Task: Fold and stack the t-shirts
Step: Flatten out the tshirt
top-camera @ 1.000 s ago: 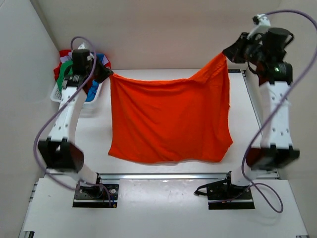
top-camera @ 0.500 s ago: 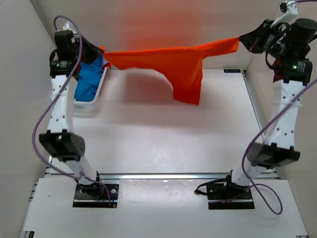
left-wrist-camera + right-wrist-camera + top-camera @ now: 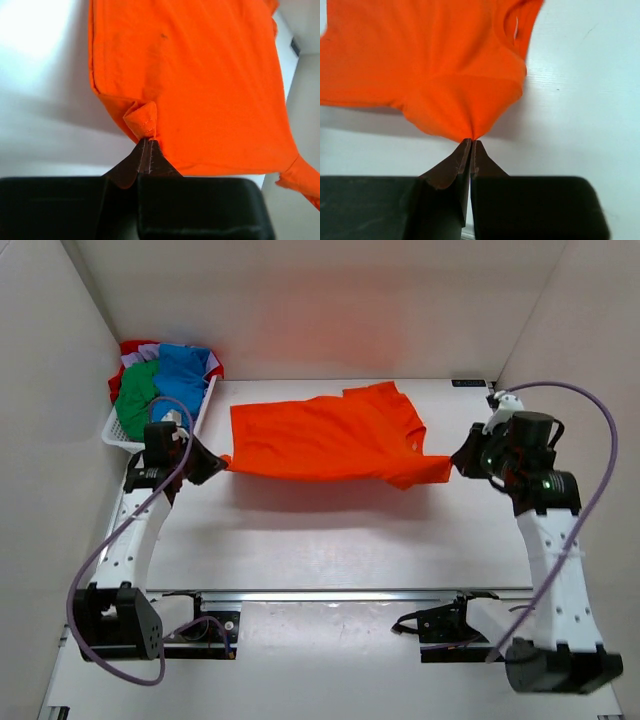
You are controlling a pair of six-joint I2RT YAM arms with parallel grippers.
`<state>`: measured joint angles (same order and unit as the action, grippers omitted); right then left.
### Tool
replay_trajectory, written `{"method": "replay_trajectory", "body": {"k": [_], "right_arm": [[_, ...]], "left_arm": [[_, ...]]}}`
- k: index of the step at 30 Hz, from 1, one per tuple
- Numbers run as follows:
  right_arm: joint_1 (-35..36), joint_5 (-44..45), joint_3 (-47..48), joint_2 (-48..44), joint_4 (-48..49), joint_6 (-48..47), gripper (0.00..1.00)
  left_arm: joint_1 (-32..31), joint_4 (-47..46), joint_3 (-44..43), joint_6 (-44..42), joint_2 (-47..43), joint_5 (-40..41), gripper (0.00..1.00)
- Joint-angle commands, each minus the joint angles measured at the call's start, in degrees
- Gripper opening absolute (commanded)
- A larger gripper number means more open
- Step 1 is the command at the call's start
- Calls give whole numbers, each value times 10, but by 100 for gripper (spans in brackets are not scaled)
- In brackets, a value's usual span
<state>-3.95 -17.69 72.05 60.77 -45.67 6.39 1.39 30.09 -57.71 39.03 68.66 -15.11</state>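
- Left gripper (image 3: 145,150): you see its jaws pressed together on a bunched corner of the orange t-shirt (image 3: 325,438), a small fold of hem standing just ahead of the tips.
- Right gripper (image 3: 471,147): its jaws are also pressed together, pinching a gathered point of the same shirt, with the cloth fanning out ahead of the tips.
- The shirt is stretched between the two grippers above the table (image 3: 330,540). You cannot tell whether its middle touches the surface.
- Its underside is hidden. Both wrist views cut the far part of the cloth off at the frame edge.
- The long axis runs from one gripper to the other, hem end at the left gripper and neck opening near the right gripper.
- A small white tag (image 3: 516,27) sits inside the neckline, too small to read.
- Beyond the left gripper and to its left, the basket (image 3: 112,430) holds a green t-shirt (image 3: 135,405), a blue t-shirt (image 3: 183,375) and a red t-shirt (image 3: 135,348), bunched and overlapping so their shapes are unclear.
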Motion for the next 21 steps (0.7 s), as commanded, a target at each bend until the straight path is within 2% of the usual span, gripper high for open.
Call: {"method": "replay_trajectory", "body": {"k": [1,3,5,7,11,14,21], "right_arm": [[53,101,19,-125,26,-4,0],[78,125,67,-144,35,-5,0],[77,133,168,-140,19,-14,0],[79,149,234,-131,20,-19,0],[68,133,312,-107,31,-15,0],[67,105,310,-73,46,-14,0],[18,-20,238,44,130,8,0]], "left_arm": [[5,-32,9,-7,-96,3,0],[2,-26,-23,-1,-110,17,0],[-3,-13,-77,-2,-114,24,0],[-6,10,-156,-4,-112,36,0],[-27,24,-238,-3,-104,47,0],[-25,18,-259,0,-86,39,0],[-17,-34,-238,-2,4,17,0]]}}
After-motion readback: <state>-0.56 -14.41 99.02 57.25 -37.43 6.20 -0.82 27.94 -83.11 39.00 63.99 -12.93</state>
